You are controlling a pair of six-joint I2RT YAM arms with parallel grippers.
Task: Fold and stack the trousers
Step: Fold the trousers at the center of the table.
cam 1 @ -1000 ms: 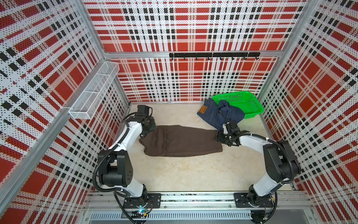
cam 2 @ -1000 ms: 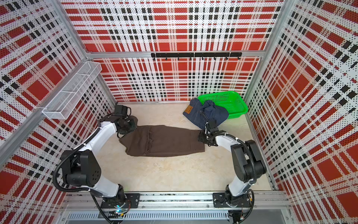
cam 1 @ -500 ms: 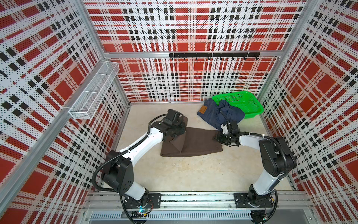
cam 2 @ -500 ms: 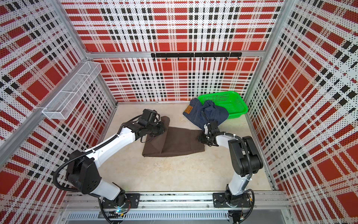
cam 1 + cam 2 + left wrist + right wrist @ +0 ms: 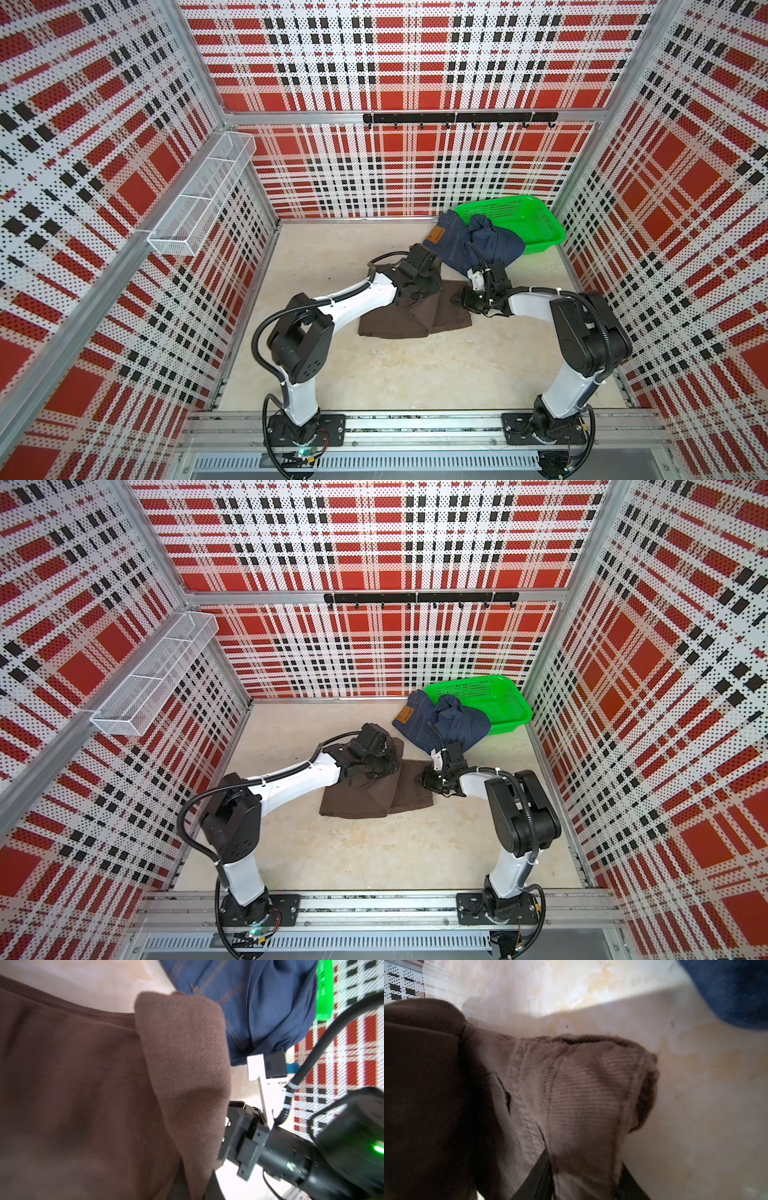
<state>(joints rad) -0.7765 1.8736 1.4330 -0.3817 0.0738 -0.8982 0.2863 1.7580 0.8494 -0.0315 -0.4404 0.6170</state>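
The left gripper [image 5: 417,289], fingers [image 5: 213,1186] clamped on the brown trousers [image 5: 399,324], has swung one end over the rest mid-surface [image 5: 374,374], halving them beside the unfolded denim pair [image 5: 465,245]; whether the right gripper [image 5: 463,299] grips the far end is unclear.

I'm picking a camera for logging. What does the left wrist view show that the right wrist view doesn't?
Only the left wrist view: the green plastic basket and the right arm's black wrist with its cable. Only the right wrist view: the stitched hem of the dark brown soft-fabric trousers, close up. Both: those brown trousers, the blue denim trousers and the beige table top.
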